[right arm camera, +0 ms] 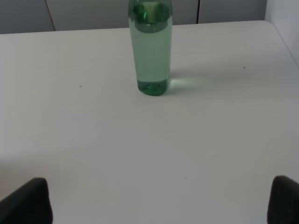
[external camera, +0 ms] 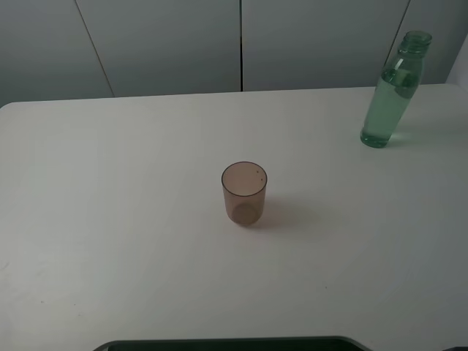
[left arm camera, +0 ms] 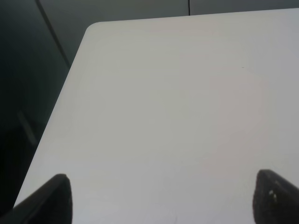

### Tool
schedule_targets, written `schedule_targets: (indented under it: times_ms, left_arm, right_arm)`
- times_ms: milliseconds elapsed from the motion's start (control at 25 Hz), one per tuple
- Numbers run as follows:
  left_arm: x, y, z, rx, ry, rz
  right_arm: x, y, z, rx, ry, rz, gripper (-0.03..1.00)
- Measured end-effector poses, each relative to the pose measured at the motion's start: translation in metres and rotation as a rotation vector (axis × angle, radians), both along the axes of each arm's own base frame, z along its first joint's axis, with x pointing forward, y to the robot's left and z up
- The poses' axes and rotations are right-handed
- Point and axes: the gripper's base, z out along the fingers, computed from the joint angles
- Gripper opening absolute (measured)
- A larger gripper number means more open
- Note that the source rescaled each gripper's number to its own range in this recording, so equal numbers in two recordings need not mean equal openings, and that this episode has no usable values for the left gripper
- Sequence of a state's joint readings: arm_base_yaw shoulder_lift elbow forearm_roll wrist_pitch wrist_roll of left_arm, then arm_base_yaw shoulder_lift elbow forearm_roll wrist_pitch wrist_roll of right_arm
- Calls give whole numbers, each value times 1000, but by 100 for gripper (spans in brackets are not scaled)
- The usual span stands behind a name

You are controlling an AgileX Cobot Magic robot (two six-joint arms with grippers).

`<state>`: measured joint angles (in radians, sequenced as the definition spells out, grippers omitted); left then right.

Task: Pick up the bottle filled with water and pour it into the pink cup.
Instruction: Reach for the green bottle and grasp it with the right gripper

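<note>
Plainly, the bottle (external camera: 391, 99) stands upright, open neck skyward.

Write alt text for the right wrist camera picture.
A tall translucent green bottle holding clear water stands upright on a white table, some way ahead of the right end effector. Its jaws stand wide apart with nothing between them, and grey wall panels run behind the table.
</note>
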<state>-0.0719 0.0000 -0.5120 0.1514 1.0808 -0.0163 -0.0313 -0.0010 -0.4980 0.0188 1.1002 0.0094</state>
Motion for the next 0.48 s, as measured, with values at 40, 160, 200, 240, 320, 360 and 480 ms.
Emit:
schedule_targets:
  times_ms: [40,160,200,240,320,360,480]
  left_arm:
    - [0,0,0,0,0,0]
    - [0,0,0,0,0,0]
    - [0,0,0,0,0,0]
    - [0,0,0,0,0,0]
    - [0,0,0,0,0,0]
    - [0,0,0,0,0,0]
    - [0,0,0,0,0,0]
  right_arm:
    - [0,0,0,0,0,0,100]
    - [0,0,0,0,0,0,100]
    - [0,0,0,0,0,0,100]
    - [0,0,0,0,0,0,100]
    - [0,0,0,0,0,0,100]
    - [0,0,0,0,0,0,100]
    - [0,0,0,0,0,0,100]
